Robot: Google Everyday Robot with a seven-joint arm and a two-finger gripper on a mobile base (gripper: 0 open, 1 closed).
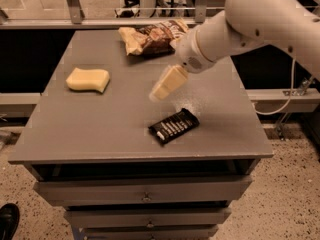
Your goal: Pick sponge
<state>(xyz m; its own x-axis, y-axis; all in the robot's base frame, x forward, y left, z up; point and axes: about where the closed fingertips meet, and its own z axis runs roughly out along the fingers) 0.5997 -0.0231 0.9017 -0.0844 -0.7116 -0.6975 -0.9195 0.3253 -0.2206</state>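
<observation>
The sponge (88,79) is a pale yellow, thick block with wavy edges. It lies flat on the left part of the grey table top (110,129). My gripper (159,93) hangs from the white arm above the middle of the table and points down and to the left. It is well to the right of the sponge and does not touch it. Nothing shows in the gripper.
A crinkled yellow-brown snack bag (150,36) lies at the back of the table, partly behind my arm. A black flat packet (174,126) lies near the front right, just below the gripper. Drawers sit under the table top. A rail runs behind the table.
</observation>
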